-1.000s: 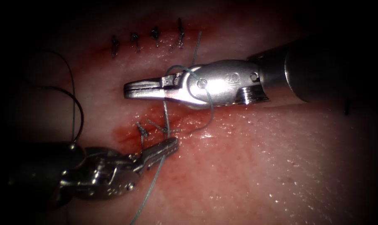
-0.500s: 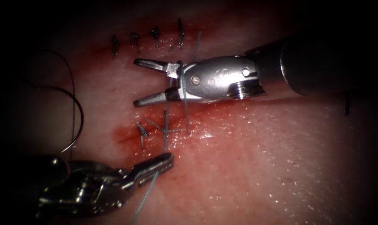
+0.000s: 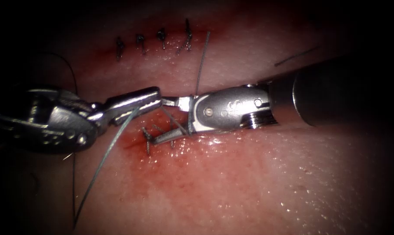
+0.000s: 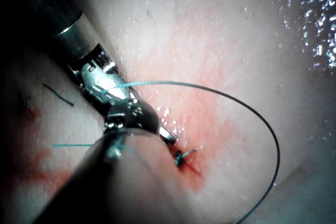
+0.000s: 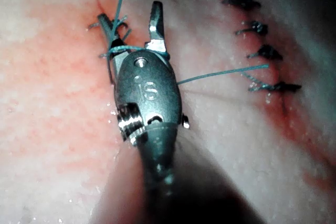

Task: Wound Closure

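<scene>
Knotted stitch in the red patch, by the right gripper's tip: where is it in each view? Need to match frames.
Endoscope: knotted stitch lies in the red fluid, just left of the open, empty right gripper's lower jaw tip.
Left wrist: dark knot at the red fluid's edge, beside a jaw tip.
Right wrist: grey tails beside one jaw tip.
Shared landmark: that jaw tip.
Left gripper is shut on the thread.

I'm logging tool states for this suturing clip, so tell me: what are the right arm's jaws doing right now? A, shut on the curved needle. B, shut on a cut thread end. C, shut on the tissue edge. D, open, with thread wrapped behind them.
D: the right arm's tool has its two jaws spread apart over the tissue, holding nothing, with thread looped around it just behind them.
</scene>
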Tool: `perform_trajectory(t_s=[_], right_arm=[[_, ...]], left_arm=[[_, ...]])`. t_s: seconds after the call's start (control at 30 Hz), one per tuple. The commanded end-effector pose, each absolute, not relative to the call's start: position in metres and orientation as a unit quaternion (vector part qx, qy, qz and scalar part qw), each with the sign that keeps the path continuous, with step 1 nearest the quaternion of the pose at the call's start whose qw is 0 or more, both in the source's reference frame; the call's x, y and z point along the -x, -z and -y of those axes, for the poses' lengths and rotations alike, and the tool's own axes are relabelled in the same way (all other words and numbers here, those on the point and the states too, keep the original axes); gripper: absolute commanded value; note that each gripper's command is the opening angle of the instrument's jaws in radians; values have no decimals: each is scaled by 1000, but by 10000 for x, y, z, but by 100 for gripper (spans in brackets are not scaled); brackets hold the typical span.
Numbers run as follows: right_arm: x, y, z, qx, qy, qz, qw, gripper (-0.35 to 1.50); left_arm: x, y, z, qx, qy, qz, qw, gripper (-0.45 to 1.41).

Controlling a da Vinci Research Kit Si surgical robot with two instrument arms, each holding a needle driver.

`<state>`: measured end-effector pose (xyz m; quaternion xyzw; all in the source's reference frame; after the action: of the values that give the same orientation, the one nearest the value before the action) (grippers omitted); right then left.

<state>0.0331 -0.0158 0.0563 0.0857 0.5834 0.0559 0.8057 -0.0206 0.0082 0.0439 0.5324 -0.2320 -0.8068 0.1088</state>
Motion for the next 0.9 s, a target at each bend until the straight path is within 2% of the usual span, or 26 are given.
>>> perform_trajectory(t_s=[0.03, 0.13, 0.3, 0.43, 0.63, 0.7, 0.9], right_arm=[[-334, -566, 165, -94, -53, -589, 801, 106], [-333, -564, 165, -107, -45, -596, 795, 99], [-330, -560, 164, -129, -48, -626, 768, 99], [-325, -557, 163, -148, -46, -644, 749, 81], [-324, -554, 164, -164, -51, -669, 723, 68], [-323, -553, 161, -168, -58, -681, 711, 57], [-315, -543, 152, -164, -83, -719, 670, 54]], left_arm=[[213, -452, -83, -537, 807, 225, 101, -45], [214, -472, -92, -560, 798, 206, 85, -45], [215, -511, -103, -583, 788, 185, 71, -45], [215, -543, -109, -596, 783, 168, 59, -45], [219, -581, -113, -604, 781, 151, 50, -45], [221, -590, -111, -605, 782, 146, 49, -45], [222, -613, -93, -606, 782, 135, 52, -45]])
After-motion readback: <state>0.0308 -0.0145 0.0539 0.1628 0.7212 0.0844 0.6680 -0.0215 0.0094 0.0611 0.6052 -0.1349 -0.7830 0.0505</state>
